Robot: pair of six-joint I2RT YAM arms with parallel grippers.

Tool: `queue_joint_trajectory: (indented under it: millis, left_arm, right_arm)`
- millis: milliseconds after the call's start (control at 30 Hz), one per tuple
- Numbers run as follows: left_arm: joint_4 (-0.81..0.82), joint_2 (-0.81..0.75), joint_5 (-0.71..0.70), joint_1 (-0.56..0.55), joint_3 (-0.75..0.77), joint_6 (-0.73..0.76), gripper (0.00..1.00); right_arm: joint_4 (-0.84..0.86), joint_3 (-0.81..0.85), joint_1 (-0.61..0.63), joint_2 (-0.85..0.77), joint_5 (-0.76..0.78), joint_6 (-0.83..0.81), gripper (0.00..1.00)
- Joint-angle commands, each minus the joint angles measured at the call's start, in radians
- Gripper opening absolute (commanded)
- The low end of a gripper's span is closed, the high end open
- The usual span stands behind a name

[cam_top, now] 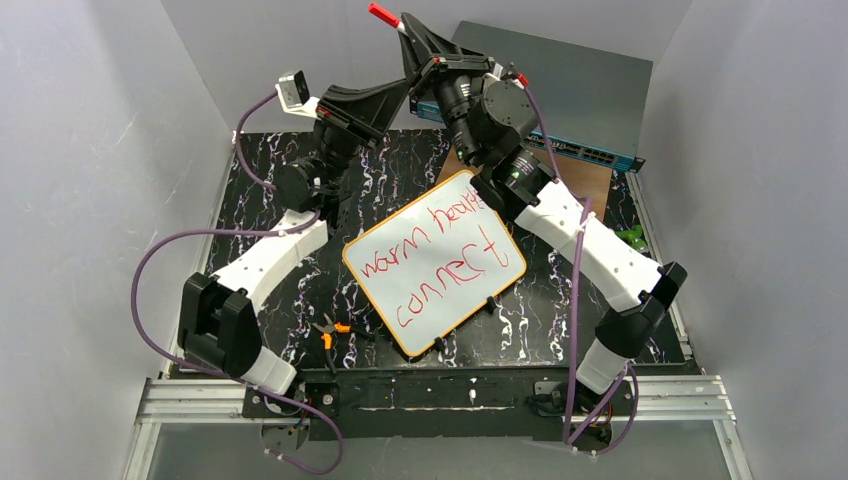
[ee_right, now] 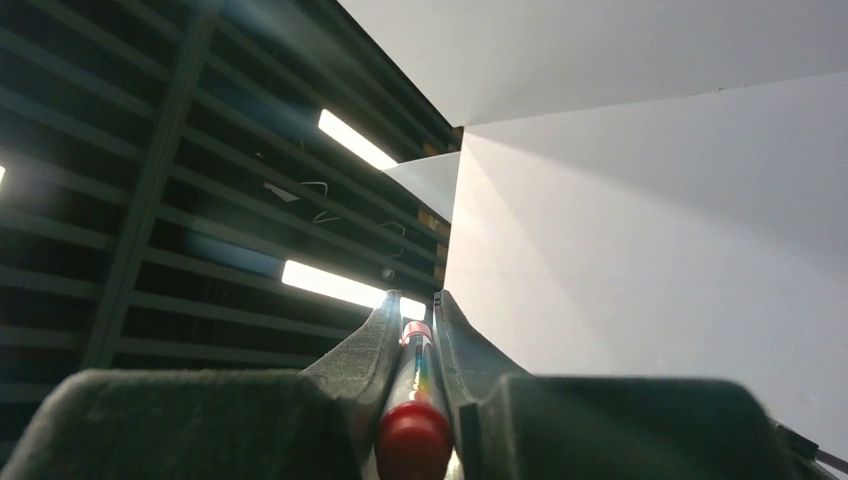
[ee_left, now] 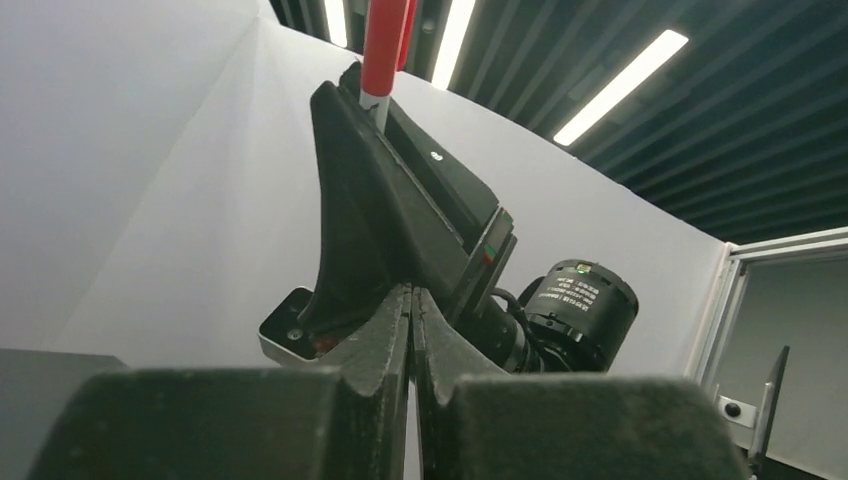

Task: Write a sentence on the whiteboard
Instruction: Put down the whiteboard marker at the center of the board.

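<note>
The right arm (cam_top: 590, 240) hides the whiteboard's (cam_top: 450, 305) upper corner; right jaws pinch a marker (ee_right: 413, 440), left jaws press together.

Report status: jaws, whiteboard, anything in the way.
Left gripper: jaws shut, empty, held high. Right gripper: jaws shut on red marker, off the board. Whiteboard flat, sentence reads "warm hearts connect". Orange-handled pliers beside it, not on it.

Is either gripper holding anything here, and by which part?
The right gripper is shut on a red marker, clamped along its barrel, with a red end poking out past the fingertips. The left gripper is shut on nothing.
</note>
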Motion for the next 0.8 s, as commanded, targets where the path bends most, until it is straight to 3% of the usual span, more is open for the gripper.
queue_joint_trajectory:
  millis: [0,67,233,367,533,767]
  left_arm:
    - [-0.077,-0.040,0.102,-0.031,-0.047,0.059,0.00]
    - [-0.098,-0.063,0.101,-0.025,-0.059,0.076,0.02]
    - [-0.183,-0.135,0.109,0.019,-0.070,0.118,0.43]
    - [-0.265,-0.202,0.130,0.069,-0.093,0.149,0.61]
    - [-0.404,-0.315,0.187,0.137,-0.133,0.215,0.70]
    - [-0.728,-0.481,0.181,0.165,-0.195,0.423,0.74]
  right_arm:
    - [0.098,-0.020,0.044,-0.035,-0.036,-0.001,0.01]
    - [0.104,-0.037,0.044,-0.050,-0.029,-0.004,0.01]
    - [0.125,-0.115,0.030,-0.109,-0.007,-0.054,0.01]
    - [0.134,-0.187,0.011,-0.167,0.002,-0.111,0.01]
    - [0.041,-0.291,-0.015,-0.301,0.041,-0.268,0.01]
    - [-0.343,-0.424,-0.038,-0.529,0.159,-0.566,0.01]
